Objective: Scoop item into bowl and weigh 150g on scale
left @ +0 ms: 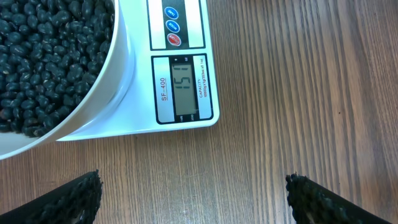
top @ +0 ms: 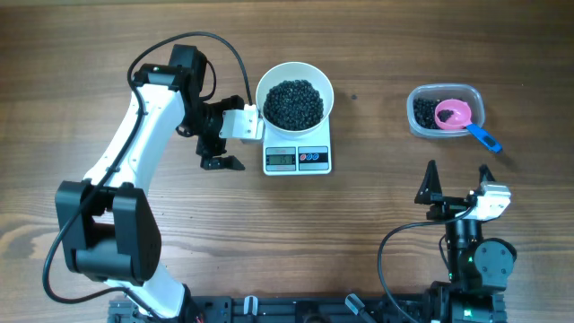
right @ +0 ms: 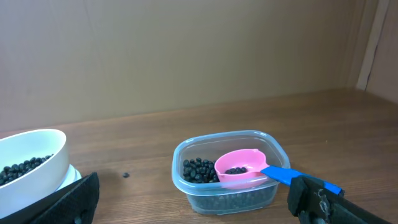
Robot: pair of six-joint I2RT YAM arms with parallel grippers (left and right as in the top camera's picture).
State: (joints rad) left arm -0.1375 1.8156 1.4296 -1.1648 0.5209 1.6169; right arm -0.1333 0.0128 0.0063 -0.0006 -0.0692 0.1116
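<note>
Left gripper (left: 196, 198): one, just beside the scale (top: 297, 158) on its left, jaws spread wide, holding nothing.
Right gripper (top: 458, 170): one, well to the right of the scale and nearer the robot's base, jaws likewise wide apart and empty.
Scale: one, white, with three round buttons (left: 173, 27). Its display (left: 186, 86) appears to read 151.
Bowl (top: 259, 93): one, glossy white, sitting on the scale's platform.
Beans (top: 293, 103): far too many to count. There are two lots, a full dark heap in the bowl on the scale and a thinner remainder (top: 423, 111) in the tub.
Tub (top: 414, 125): one, clear plastic, well apart from the scale to its right.
Scoop (top: 451, 114): one, pink with a blue handle, lying in the tub with a few beans in its cup.
Stray speck (right: 126, 175): one, on the table between scale and tub, possibly a bean.

Progress, as I judge it: scooping looks finished and the weight sits at the target, give or take a hair. With both grippers clear of everything, little or nothing seems left to do.
</note>
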